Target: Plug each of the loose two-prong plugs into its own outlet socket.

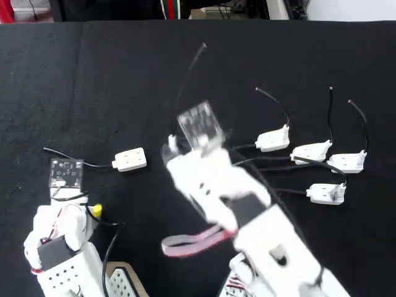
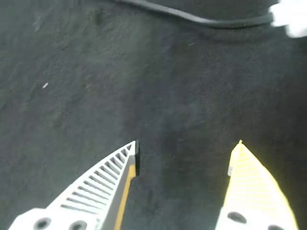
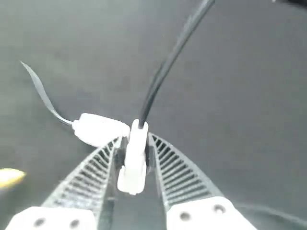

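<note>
Between rt jaws, plug (image 3: 132, 163) sits pinched, black cord (image 3: 168, 62) leading away.

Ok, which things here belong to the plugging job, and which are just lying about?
Job: plug in right gripper; white corded block near left gripper; four white corded pieces.
Lying about: clutter beyond the black table.

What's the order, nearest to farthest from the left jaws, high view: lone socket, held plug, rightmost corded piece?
1. Lone socket, close by at the left.
2. Held plug, over the table's centre.
3. Rightmost corded piece, far right.
</note>
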Controlling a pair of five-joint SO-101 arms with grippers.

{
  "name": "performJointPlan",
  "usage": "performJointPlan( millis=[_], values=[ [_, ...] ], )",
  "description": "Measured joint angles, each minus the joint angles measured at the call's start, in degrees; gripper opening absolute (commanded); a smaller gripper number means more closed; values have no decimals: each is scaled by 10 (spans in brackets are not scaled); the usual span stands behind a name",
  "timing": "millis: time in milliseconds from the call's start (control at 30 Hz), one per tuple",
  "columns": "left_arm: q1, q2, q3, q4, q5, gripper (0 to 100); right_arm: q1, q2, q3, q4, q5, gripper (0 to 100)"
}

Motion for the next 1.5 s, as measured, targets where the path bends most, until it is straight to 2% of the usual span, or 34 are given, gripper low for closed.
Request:
performJointPlan(
  millis=[100,233,367,467,600,700,933,1267,1500],
  values=[
    [48,0,-3,0,44,310,-46,-120,85,-47,-40,12],
    [142,0,-25,-20,91,310,-58,-227,103,-62,-75,12],
    [226,-4,-44,-88,105,310,-60,-249,138,-104,-113,12],
    [288,-4,-45,-130,143,310,-60,-250,175,-152,-119,12],
    [375,-4,-45,-154,195,308,-60,-251,196,-178,-122,12],
    [430,-4,-56,-159,208,307,-43,-251,198,-181,-124,12],
    [449,-4,-114,-160,210,307,-25,-251,200,-181,-124,12],
    [448,-5,-143,-160,215,307,-23,-251,195,-89,-145,12],
    [406,-4,-143,-160,215,310,-23,-251,172,-52,-145,12]
  ],
)
